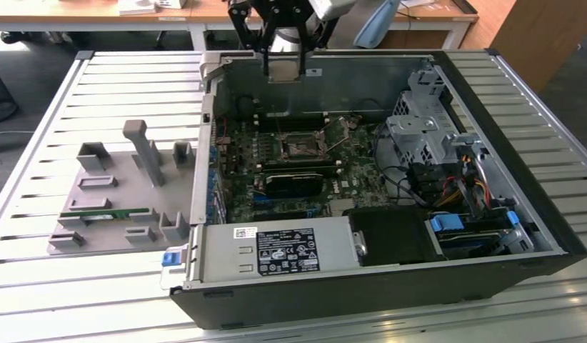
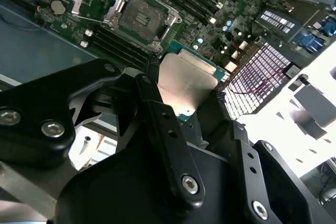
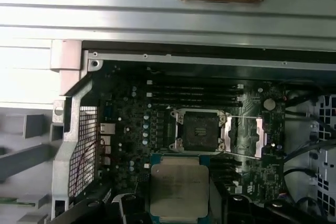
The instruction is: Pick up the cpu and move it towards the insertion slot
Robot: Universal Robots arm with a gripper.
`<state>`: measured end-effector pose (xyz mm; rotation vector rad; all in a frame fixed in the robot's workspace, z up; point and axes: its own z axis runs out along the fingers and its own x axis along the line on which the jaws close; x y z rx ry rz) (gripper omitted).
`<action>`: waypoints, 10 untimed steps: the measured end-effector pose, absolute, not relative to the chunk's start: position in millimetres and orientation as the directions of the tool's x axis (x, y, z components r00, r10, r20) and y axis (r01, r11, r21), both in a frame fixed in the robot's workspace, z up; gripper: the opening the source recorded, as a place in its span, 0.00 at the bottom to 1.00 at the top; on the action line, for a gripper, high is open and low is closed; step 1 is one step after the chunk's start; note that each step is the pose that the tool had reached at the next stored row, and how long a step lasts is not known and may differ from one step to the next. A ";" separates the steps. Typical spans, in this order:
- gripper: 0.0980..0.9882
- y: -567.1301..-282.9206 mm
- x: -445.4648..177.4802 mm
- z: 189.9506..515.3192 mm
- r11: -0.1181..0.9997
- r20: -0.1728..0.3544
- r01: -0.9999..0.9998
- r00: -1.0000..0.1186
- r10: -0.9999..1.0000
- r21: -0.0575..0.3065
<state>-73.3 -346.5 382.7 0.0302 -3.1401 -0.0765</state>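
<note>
Gripper (image 2: 181, 95) fingers are closing on the cpu (image 2: 186, 82), one black finger pressing each opposite edge, so the chip is hanging clamped with its silvery face clear of the pads. In the exterior view the gripper (image 1: 282, 70) is holding the cpu (image 1: 282, 66) high over the far wall of the open computer case (image 1: 522, 257), well apart from the insertion slot (image 1: 298, 146) down on the motherboard (image 1: 274, 161). In the first wrist view the cpu (image 3: 179, 187) is sitting just beside the insertion slot (image 3: 199, 129), whose metal frame is standing open around its dark centre.

Doing this step well, I judge, is meaning keeping the chip flat and its edges running parallel with the socket frame while carrying it over, and holding a steady squeeze so it is not tilting between the pads. The second wrist view is showing the insertion slot (image 2: 139, 17) unobstructed, its hinged plate swung aside.
</note>
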 end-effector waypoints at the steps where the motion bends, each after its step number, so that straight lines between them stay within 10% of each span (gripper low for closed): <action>1: 0.50 -346.0 -70.0 382.7 0.999 0.000 -0.019 -1.000 -0.019 0.049; 10: 0.50 -340.9 -45.3 382.5 0.999 0.000 -0.019 -1.000 -0.019 0.049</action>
